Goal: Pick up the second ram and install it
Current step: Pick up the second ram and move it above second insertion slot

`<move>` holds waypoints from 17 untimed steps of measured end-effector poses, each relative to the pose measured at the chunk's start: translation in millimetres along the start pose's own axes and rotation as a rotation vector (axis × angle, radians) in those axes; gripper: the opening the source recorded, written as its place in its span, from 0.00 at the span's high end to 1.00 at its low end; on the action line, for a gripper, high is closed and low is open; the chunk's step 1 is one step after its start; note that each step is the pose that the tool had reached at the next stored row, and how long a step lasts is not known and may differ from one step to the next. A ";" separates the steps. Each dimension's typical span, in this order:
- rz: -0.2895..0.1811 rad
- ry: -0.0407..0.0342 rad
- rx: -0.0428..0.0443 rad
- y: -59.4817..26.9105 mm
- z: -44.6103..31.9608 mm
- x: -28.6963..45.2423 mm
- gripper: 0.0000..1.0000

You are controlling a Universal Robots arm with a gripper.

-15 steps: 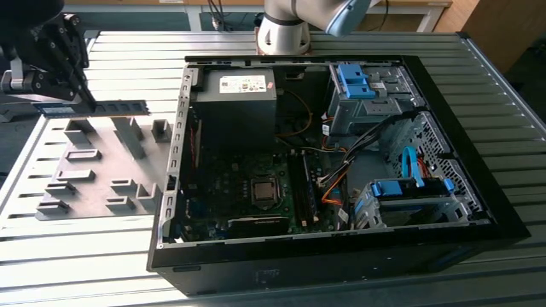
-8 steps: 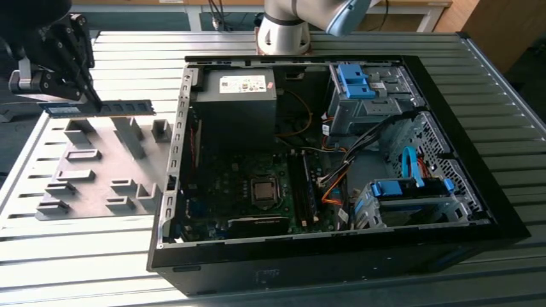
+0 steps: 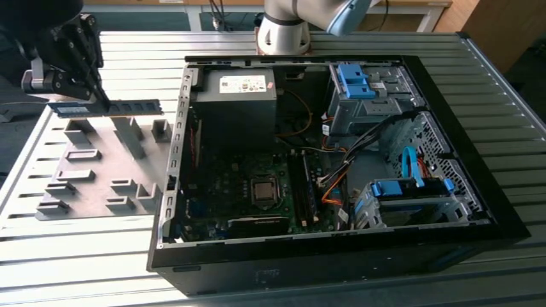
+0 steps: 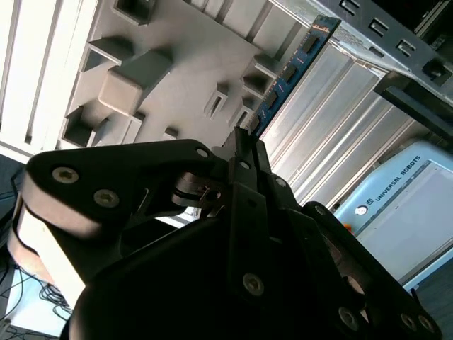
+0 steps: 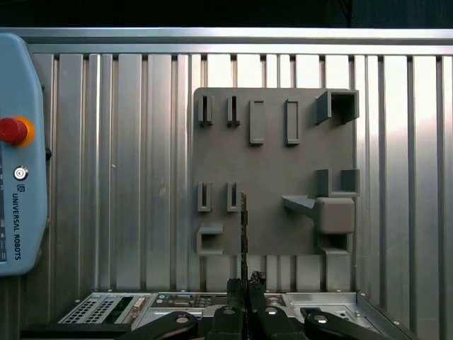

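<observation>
Claw (image 3: 99,102) clamped shut on the second ram (image 3: 132,107). Stick held level and on edge over the grey holder tray (image 3: 94,173), at the exterior view's left of the open PC case (image 3: 341,262), on the table (image 3: 77,256).

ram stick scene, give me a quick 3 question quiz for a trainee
1. True or false: the pincer is shut on the second ram.
2. In the exterior view, where does the grey holder plate lie?
A) inside the computer case
B) on the exterior view's left of the computer case
C) on the exterior view's right of the computer case
3. Short answer: is the computer case's side open or closed?

Key: 1 true. 2 B. 3 open; the motherboard is exposed.
</observation>
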State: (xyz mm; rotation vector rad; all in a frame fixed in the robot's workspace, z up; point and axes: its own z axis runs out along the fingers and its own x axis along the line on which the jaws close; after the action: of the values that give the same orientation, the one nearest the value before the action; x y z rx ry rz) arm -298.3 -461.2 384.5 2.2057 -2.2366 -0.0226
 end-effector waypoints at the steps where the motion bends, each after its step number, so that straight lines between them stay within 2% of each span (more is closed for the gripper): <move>1: 0.000 0.0000 0.0000 -1.8 0.0 0.0 0.86; 17: 0.000 0.0000 0.0000 -28.4 -0.3 -0.4 0.86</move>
State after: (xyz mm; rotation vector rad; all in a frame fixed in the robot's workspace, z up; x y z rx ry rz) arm -269.9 -461.3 384.4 2.2057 -2.2365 -0.0227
